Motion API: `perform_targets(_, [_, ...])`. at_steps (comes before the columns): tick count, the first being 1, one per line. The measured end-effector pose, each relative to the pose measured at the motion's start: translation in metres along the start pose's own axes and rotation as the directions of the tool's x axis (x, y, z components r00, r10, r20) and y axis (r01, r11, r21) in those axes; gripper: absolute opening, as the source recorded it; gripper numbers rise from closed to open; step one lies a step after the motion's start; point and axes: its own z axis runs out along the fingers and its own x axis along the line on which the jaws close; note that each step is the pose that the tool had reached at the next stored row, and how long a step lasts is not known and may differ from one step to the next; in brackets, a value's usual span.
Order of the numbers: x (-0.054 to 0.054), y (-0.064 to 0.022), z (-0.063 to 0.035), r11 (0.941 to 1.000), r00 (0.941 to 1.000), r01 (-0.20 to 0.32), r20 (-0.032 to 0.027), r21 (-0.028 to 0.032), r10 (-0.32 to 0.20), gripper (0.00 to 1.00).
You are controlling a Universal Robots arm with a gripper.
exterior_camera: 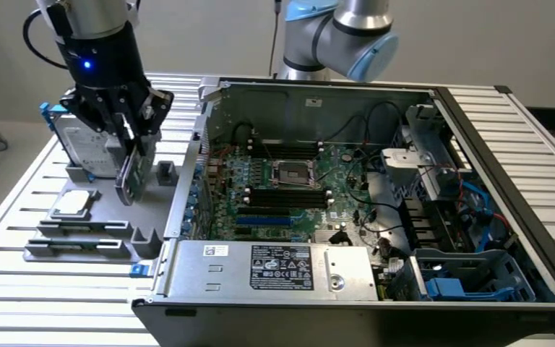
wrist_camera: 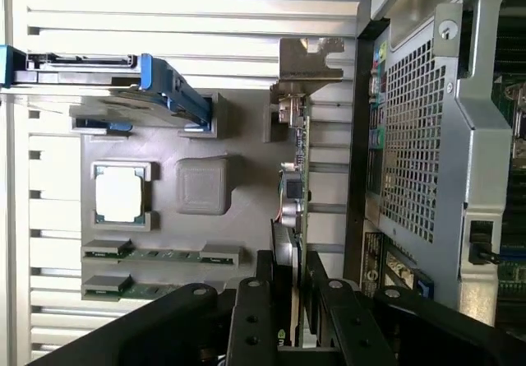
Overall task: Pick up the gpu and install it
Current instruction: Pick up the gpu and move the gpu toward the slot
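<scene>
- The end effector (exterior_camera: 126, 131) pinches the gpu (exterior_camera: 133, 172) by its upper edge, card upright.
- It seems lifted just clear of the gray tray (exterior_camera: 112, 211), beside the open computer case (exterior_camera: 355, 318).

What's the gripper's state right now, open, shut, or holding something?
The gripper is shut on the gpu, clamping the card by one edge over the grey parts tray.

Slatted metal table (exterior_camera: 46, 289) carries open computer case (exterior_camera: 306, 101) beside grey parts holder (exterior_camera: 147, 242)
</scene>
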Motion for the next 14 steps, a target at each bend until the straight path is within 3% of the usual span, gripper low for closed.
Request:
perform_targets(8, [-0.004, 0.0007, -0.0367, 1.0, 1.0, 0.0, -0.0007, -0.0005, 0.0, 0.26])
perform_targets(14, [-0.025, 0.0008, -0.0617, 1.0, 1.0, 0.001, -0.0038, -0.0073, -0.001, 0.26])
